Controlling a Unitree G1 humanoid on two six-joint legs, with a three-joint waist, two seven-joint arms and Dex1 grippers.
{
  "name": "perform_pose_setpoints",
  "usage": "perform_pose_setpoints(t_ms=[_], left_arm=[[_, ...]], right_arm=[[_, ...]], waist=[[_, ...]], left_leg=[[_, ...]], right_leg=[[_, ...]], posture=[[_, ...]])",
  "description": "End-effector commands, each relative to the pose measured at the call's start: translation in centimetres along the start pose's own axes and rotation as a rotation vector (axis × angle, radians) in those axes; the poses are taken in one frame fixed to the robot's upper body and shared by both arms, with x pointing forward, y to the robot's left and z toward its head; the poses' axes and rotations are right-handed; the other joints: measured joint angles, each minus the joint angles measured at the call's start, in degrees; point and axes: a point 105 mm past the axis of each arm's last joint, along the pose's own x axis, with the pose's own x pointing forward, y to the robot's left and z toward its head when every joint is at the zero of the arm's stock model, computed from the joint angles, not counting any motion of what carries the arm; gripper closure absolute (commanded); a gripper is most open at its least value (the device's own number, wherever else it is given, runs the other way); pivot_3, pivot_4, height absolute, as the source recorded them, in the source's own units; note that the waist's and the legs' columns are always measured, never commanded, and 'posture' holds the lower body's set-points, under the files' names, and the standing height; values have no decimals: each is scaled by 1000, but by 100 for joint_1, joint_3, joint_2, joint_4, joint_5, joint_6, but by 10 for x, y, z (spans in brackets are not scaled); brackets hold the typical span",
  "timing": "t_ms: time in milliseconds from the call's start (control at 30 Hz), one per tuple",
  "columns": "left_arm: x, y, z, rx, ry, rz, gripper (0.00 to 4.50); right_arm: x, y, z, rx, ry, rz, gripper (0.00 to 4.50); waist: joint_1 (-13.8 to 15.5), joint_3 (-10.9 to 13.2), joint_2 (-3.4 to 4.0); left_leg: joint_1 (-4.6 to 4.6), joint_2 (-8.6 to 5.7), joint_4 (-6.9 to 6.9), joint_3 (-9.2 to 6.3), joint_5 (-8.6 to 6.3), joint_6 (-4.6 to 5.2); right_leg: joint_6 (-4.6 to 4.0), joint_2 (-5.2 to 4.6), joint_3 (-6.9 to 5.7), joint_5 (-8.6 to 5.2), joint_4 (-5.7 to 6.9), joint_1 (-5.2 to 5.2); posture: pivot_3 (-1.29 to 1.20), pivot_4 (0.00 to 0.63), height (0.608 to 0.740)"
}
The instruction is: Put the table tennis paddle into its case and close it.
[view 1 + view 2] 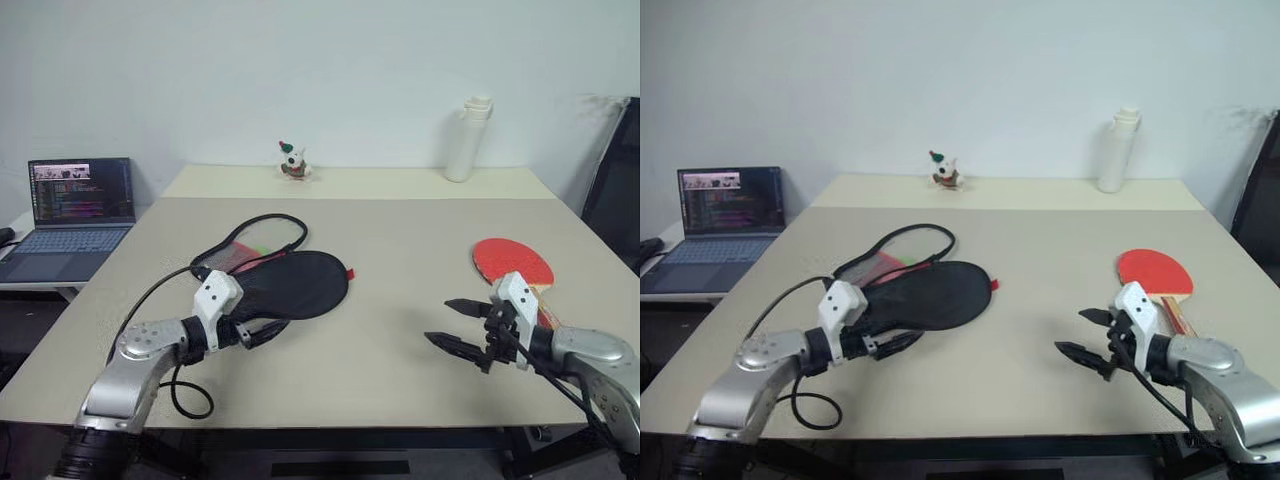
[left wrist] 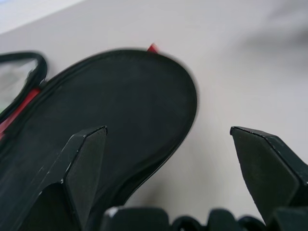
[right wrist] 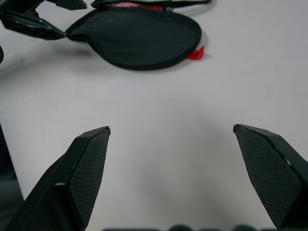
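A: What sits on the surface (image 1: 400, 330), biggest first?

B: The case (image 1: 290, 284) lies left of centre, black side up, its flap unzipped and thrown back so a red and green lining shows behind it; the table tennis paddle (image 1: 513, 262) lies flat toward the right edge, red face up, well apart from the case.

A: And the arms?

B: Both reach forward low over the surface, angled inward toward each other; the left gripper (image 1: 262, 333) hangs at the near edge of the case, its fingers (image 2: 82, 168) spread wide and gripping nothing; the right gripper (image 1: 462, 325) hovers just in front of the paddle, fingers (image 3: 84, 166) likewise wide apart over bare surface, empty.
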Motion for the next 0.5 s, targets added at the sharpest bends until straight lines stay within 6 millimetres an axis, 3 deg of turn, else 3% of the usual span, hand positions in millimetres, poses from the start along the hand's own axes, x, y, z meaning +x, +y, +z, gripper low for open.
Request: perform_pose_setpoints(t_ms=[33, 200, 500], left_arm=[[-11, 15, 6, 89, 18, -9, 32], [-23, 24, -20, 151, 207, -121, 32], [-23, 34, -47, 173, 286, -117, 32]], right_arm=[[4, 3, 15, -52, -59, 1, 0], [2, -1, 27, -83, -80, 13, 0], [10, 9, 35, -90, -115, 26, 0]], waist=[[7, 0, 0], [12, 1, 1], [27, 1, 1]], left_leg=[[0, 1, 0, -1, 0, 0], [-2, 0, 0, 2, 0, 0], [-12, 7, -1, 1, 0, 0]], right_leg=[[-1, 0, 0, 0, 0, 0], [-2, 1, -5, -1, 1, -3], [-4, -4, -1, -3, 4, -10]], posture=[[0, 150, 740], [0, 150, 740], [0, 150, 740]])
